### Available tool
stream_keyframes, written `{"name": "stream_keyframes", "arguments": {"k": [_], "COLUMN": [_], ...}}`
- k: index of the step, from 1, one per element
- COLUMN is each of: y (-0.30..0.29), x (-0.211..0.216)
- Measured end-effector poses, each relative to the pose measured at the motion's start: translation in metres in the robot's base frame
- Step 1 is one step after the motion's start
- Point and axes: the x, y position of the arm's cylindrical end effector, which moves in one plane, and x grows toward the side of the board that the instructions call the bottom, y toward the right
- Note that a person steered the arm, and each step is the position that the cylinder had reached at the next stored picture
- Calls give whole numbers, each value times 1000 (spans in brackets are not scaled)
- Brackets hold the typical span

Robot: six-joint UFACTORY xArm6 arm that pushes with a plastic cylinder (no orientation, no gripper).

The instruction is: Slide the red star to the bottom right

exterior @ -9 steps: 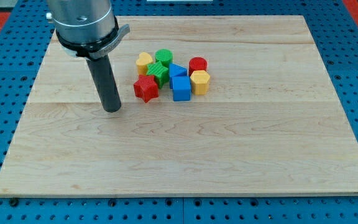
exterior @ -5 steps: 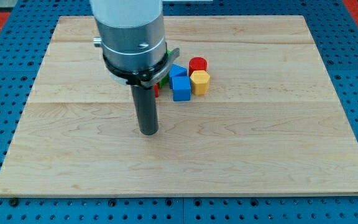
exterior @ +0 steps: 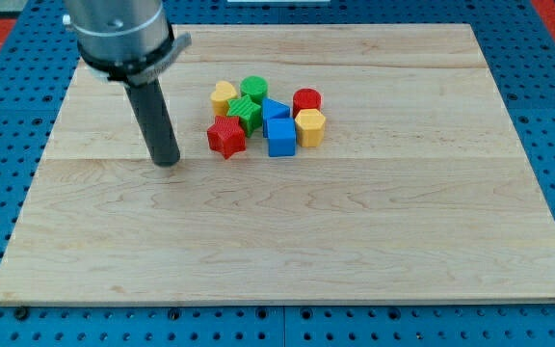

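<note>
Red star-shaped plastic block (exterior: 225,137) sits at the lower left edge of a tight cluster, upper centre of the frame, on the pale wooden board (exterior: 287,241). Touching or nearly touching it: green star-shaped block (exterior: 245,113) just above-right, blue cube (exterior: 280,138) to its right. Behind those, yellow heart-shaped block (exterior: 224,94), green cylinder (exterior: 253,88), a second blue block (exterior: 275,108), red cylinder (exterior: 306,99), yellow hexagonal block (exterior: 310,126).

My tip (exterior: 167,161), a bare dark rod holding nothing, rests on the board to the star's left, a little lower in frame, clear gap between them.

Risks, as judged:
- Target corner is lower right; the tip stands left of the star. A straight push rightward drives the star into the blue cube and drags the cluster along.
- Tip needs to get to the star's upper-left face; that side is crowded by the green star and yellow heart, so neighbours may be knocked.
- Star points give uneven contact; an off-centre push likely spins it off the rod.
</note>
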Motion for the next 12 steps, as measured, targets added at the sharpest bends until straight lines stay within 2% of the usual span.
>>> {"name": "stream_keyframes", "arguments": {"k": [1, 2, 3, 4, 5, 6, 8, 11, 12], "y": [9, 72, 128, 144, 163, 154, 261, 277, 254], "x": [-42, -28, 25, 54, 67, 67, 104, 95, 40]}}
